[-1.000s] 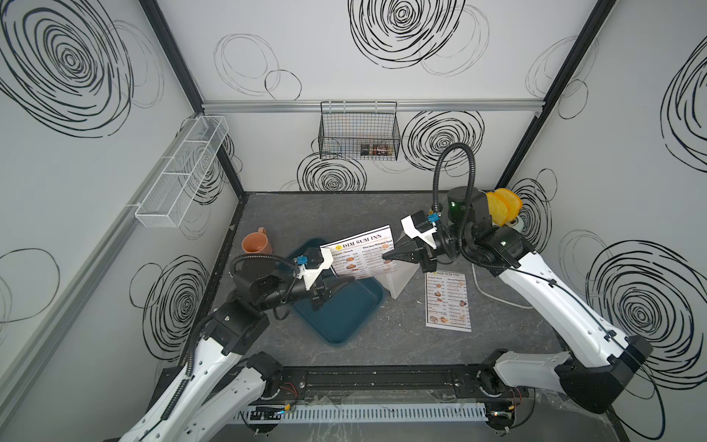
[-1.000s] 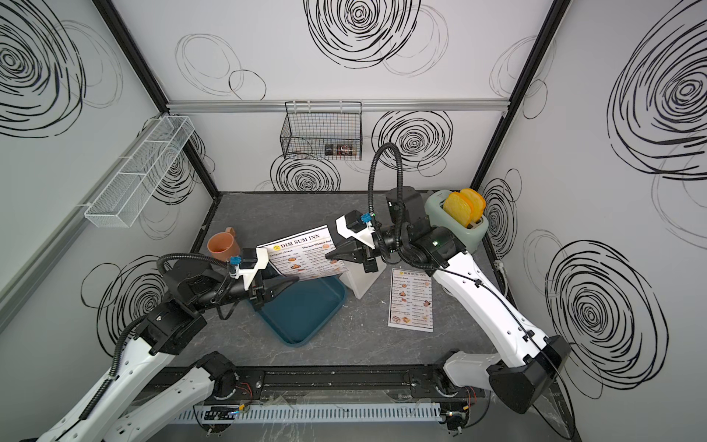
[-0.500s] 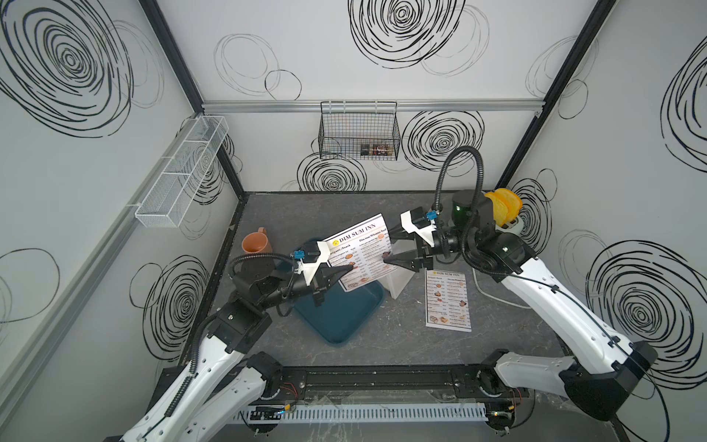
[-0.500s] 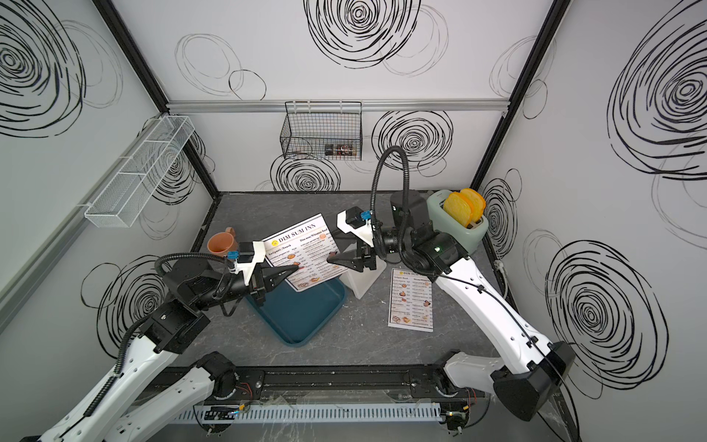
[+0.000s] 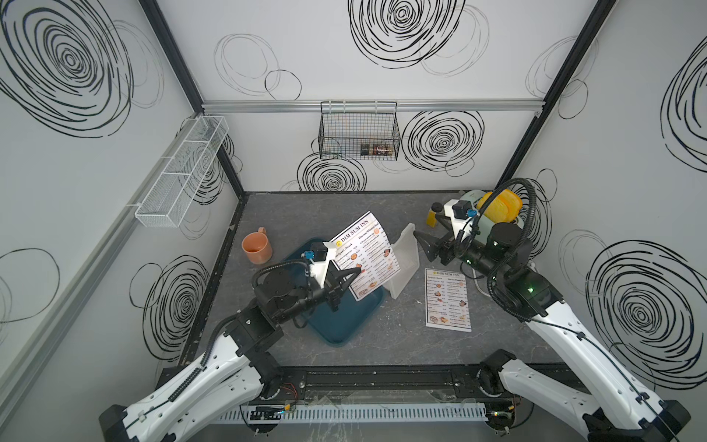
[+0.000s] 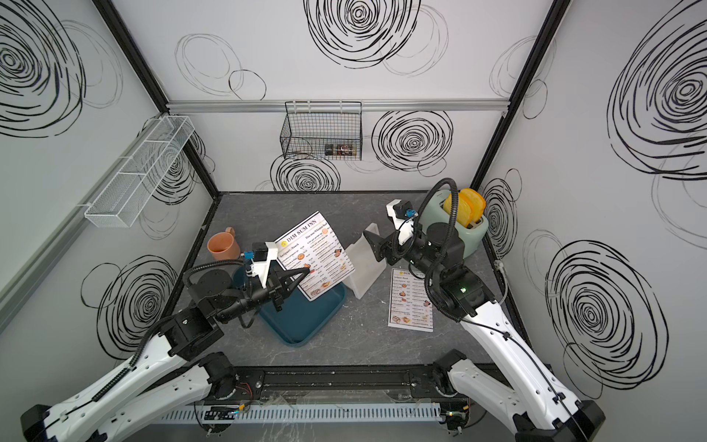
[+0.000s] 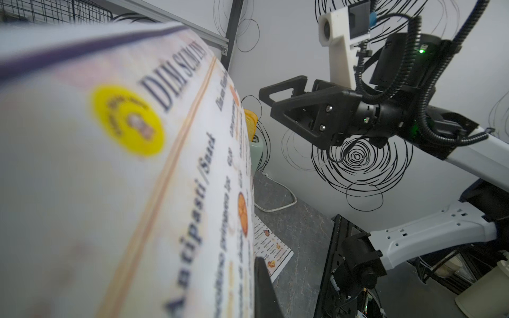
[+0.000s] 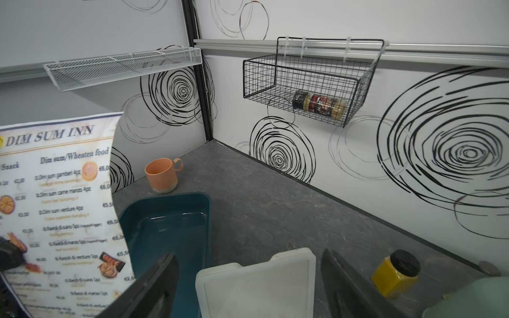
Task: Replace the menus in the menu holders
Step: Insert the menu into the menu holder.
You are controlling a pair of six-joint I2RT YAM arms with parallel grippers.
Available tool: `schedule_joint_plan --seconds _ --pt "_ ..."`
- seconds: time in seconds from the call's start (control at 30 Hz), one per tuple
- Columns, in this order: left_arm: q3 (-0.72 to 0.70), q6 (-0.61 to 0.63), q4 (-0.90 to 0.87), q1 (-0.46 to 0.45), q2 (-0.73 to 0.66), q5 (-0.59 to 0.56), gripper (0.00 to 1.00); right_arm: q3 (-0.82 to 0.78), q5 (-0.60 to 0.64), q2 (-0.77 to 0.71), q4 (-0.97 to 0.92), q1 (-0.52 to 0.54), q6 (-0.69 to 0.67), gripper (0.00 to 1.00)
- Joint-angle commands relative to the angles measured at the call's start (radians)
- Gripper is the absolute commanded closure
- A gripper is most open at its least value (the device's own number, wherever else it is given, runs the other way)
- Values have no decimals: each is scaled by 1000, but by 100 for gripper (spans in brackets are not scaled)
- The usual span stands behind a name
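On the grey table (image 5: 344, 214), I reckon the job stands about halfway. The dark blue tray (image 5: 344, 325) lies toward my left side, and the part of its floor that shows is bare. Just beside its right corner the white menu holder (image 5: 403, 264) stands tilted on its foot. From my right wrist the holder's clear front shows no print behind it, so I judge it empty and the taking-out done.

The held menu (image 5: 369, 252) is up in the air over the tray, slanted and a little bowed. Its far edge is close to the holder, though I cannot tell whether the two touch. The second menu (image 5: 447, 298) lies flat on the table on the other side of the holder, near my right arm, with nothing touching it.

My left claw (image 5: 355, 271) is pressed together on the lower part of the held menu, pinching the sheet between its tips. My right claw (image 5: 426, 233) is spread wide and carries nothing; it hangs near the holder's top edge, and from its wrist the holder sits between the two fingers.

What remains, as I judge it, is to put one sheet aside, likely in the tray, and slide the other into the holder. The sheets look alike, so I cannot say which belongs where.
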Motion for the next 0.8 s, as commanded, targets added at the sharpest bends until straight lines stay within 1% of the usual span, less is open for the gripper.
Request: schedule_joint_plan --seconds 0.0,0.2,0.43,0.6,0.77 --pt "-9 -53 82 -5 6 -92 100 -10 57 -31 11 -3 34 15" --pt "7 -51 80 -4 7 -151 100 -22 42 -40 10 -3 61 17" --pt "9 -46 85 2 29 -196 100 -15 35 -34 6 -3 63 18" --pt "10 -47 107 7 46 -214 100 -16 35 -39 1 -2 63 19" --pt "7 -52 133 14 62 -206 100 -14 32 -37 5 -1 65 19"
